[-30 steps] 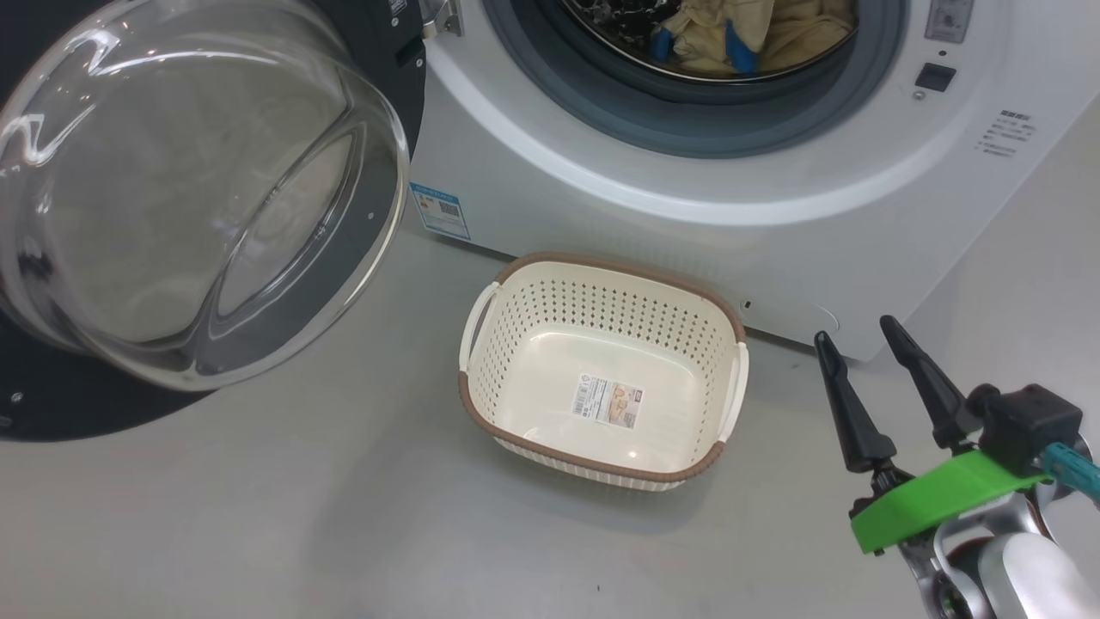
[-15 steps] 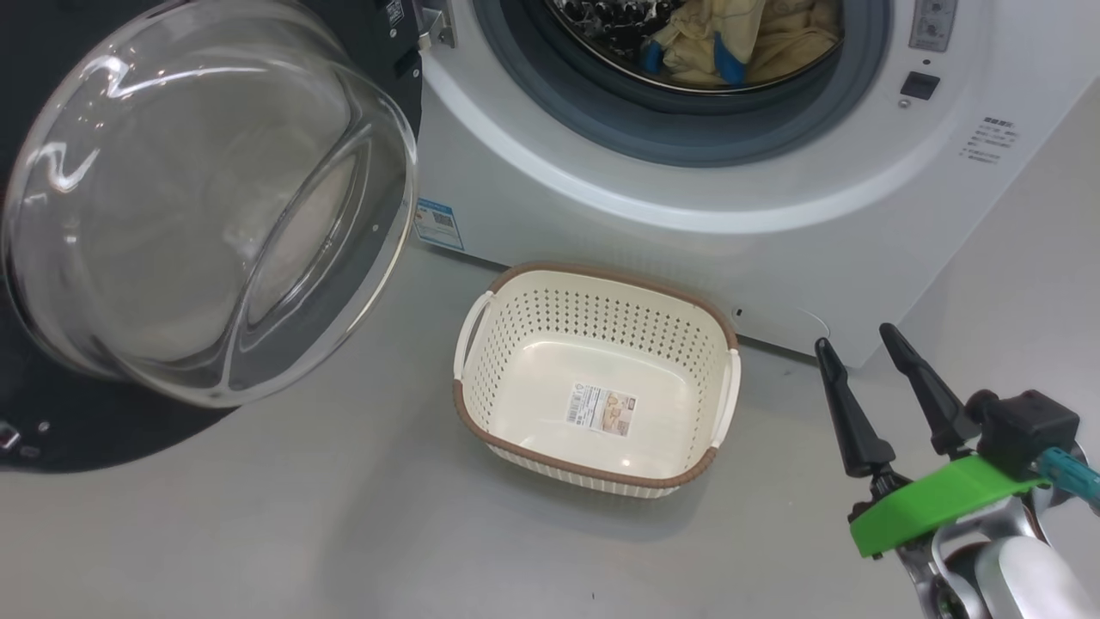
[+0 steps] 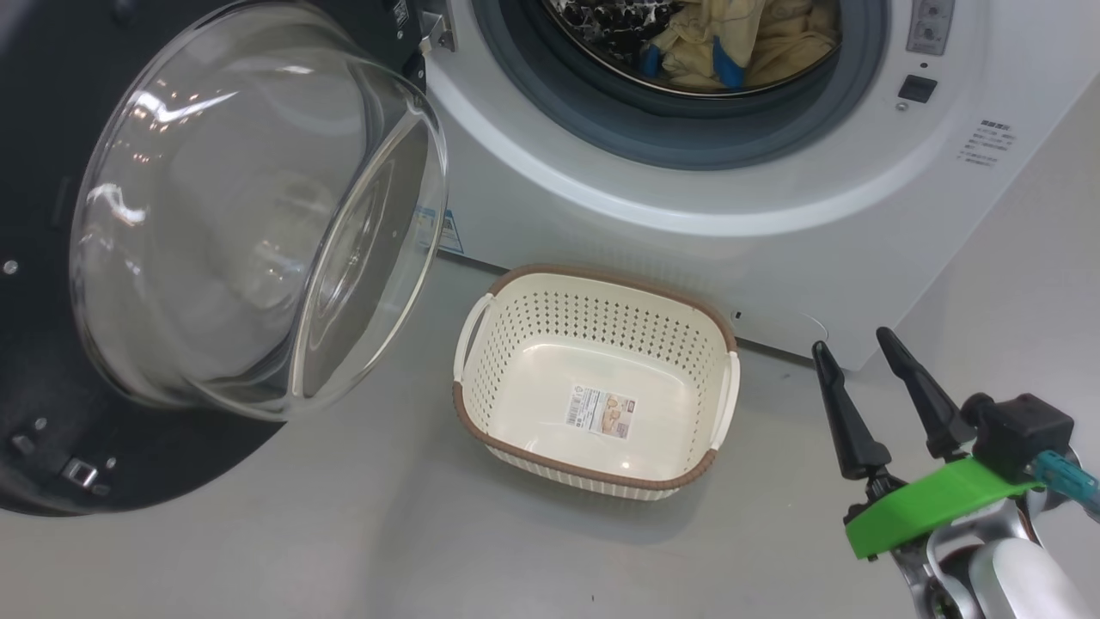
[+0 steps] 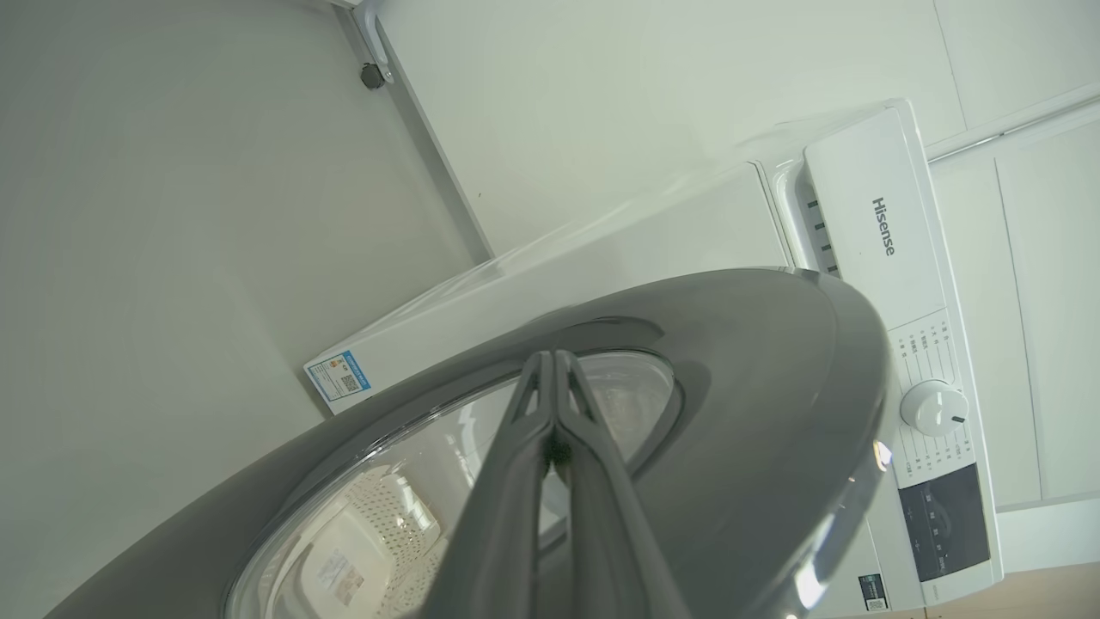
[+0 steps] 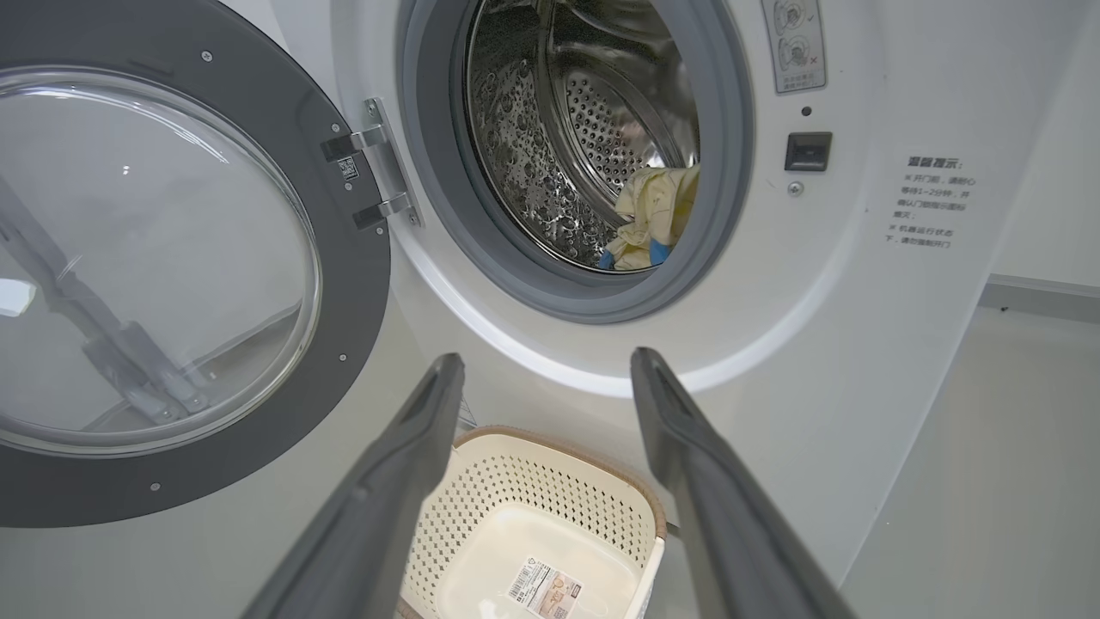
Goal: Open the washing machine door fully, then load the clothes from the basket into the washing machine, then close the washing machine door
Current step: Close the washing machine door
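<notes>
My L hand (image 4: 554, 371) sits pressed together at washing machine door (image 4: 756, 387), outer face; R hand (image 3: 850, 341) spread, empty, basket (image 3: 593, 273) to its left.

Hisense on washing machine (image 4: 868, 225), sticker (image 4: 341, 378) print unclear

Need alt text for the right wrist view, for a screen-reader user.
The washing machine has its round black door standing open at the view's left, and cream-yellow clothes lie in the steel drum. Below, the perforated basket holds no clothes, framed between the right gripper's two open fingers.
</notes>
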Controlling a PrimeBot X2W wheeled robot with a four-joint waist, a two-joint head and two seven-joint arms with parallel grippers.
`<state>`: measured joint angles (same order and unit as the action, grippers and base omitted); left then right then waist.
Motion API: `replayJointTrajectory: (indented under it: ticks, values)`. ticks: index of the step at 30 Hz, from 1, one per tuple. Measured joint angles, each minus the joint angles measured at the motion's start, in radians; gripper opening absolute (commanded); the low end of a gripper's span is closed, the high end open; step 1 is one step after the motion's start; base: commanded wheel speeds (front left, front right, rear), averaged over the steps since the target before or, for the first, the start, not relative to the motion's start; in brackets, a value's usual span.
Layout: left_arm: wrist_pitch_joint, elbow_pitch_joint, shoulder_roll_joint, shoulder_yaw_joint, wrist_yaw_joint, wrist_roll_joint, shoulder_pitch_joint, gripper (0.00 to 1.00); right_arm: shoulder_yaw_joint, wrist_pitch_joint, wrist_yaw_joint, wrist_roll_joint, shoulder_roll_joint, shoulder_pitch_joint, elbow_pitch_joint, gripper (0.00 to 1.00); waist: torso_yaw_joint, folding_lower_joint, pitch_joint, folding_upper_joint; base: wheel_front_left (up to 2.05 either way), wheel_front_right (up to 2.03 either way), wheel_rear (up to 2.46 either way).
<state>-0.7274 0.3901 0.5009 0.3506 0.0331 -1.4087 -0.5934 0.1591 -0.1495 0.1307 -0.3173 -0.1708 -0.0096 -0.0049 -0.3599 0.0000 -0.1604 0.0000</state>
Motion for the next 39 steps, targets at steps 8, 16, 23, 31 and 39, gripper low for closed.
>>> replayJointTrajectory:
  ticks: [8,16,23,31,39]
  values:
    - [-0.064,-0.046,-0.022,-0.042,-0.001,-0.019,0.005,0.0,0.002,-0.001,0.0,0.0,0.006,-0.001,0.009,1.0,-0.007,0.0,-0.002,0.0,0.0,0.0,0.0]
    - [-0.123,-0.112,-0.044,-0.08,-0.025,-0.047,0.005,0.0,0.002,-0.02,0.0,-0.008,0.016,-0.002,0.027,1.0,-0.02,0.0,0.003,0.0,0.0,0.0,0.0]
    - [-0.164,-0.172,-0.053,-0.112,-0.052,-0.053,0.012,0.0,0.007,-0.029,0.0,-0.012,0.021,-0.004,0.044,1.0,-0.026,0.0,0.017,0.0,0.0,0.0,0.0]
    - [-0.172,-0.206,-0.088,-0.131,-0.06,-0.064,0.033,0.0,0.021,-0.046,0.0,-0.017,0.03,-0.008,0.065,1.0,-0.007,0.0,0.04,0.0,0.0,0.0,0.0]
    - [-0.181,-0.233,-0.104,-0.147,-0.059,-0.064,0.069,0.0,0.024,-0.053,0.0,-0.02,0.03,-0.007,0.077,1.0,0.039,0.0,0.065,0.0,0.0,0.0,0.0]
